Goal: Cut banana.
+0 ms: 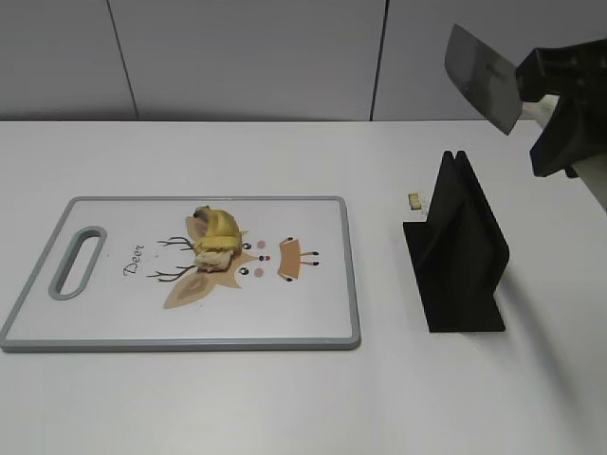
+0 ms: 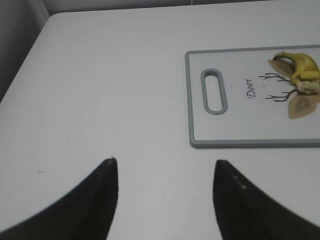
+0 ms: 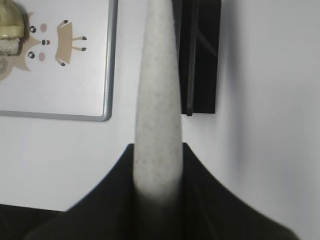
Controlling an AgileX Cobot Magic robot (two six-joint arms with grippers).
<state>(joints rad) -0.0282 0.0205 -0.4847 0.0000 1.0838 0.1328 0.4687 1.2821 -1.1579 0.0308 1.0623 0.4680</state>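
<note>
Resting on the cutting board [image 1: 313, 322], one banana [image 1: 214, 237] lies partly peeled at one end. One black knife stand [image 1: 460, 248] sits empty (well right). Right gripper [image 3: 156, 187] clamps the knife [image 1: 482, 76] aloft; left gripper [image 2: 165, 172] hangs open over bare desk [image 2: 110, 85].
</note>
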